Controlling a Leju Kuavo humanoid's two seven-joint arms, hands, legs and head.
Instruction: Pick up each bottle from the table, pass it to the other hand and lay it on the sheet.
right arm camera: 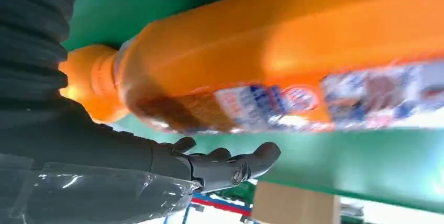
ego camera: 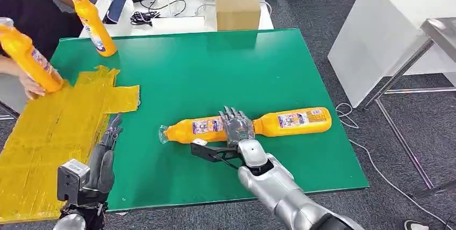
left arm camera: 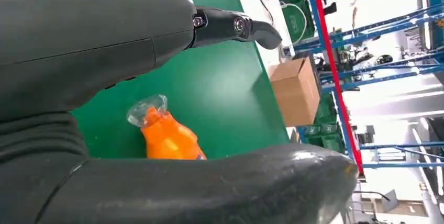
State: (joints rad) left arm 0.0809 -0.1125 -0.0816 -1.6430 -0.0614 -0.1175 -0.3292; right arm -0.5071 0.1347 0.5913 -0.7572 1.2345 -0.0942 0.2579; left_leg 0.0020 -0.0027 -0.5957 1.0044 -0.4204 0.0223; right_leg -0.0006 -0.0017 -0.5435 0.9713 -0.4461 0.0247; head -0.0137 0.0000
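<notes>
The right hand (ego camera: 235, 125) lies with its dark fingers stretched out flat over the place where two orange plastic bottles meet. The fingers are apart and hold nothing; the thumb sticks out to the side, near the front edge of the green tabletop (ego camera: 215, 69). In the right wrist view the fingers (right arm camera: 230, 166) are under the big orange body of a bottle (right arm camera: 293, 67), not wrapped around it.

Both bottles lie on their side on the green tabletop, in one line. The left lying bottle (ego camera: 191, 129) has its clear cap pointing toward the yellow sheet (ego camera: 48, 128). The right lying bottle (ego camera: 293, 121) continues from the hand away from the yellow sheet.

The left hand (ego camera: 105, 157) hangs near the front edge of the tabletop, at the edge of the yellow sheet, with its fingers apart and nothing in them. Its wrist view shows the clear cap of the left lying bottle (left arm camera: 157, 124) between thumb and fingers, not touching them.

The yellow sheet covers the left part of the tabletop. At its far side a person's hand (ego camera: 29, 85) holds a third orange bottle (ego camera: 27, 55) tilted on the sheet. A fourth orange bottle (ego camera: 92, 21) stands tilted just beyond the sheet. A brown cardboard box (ego camera: 237, 6) stands on a white table behind.
</notes>
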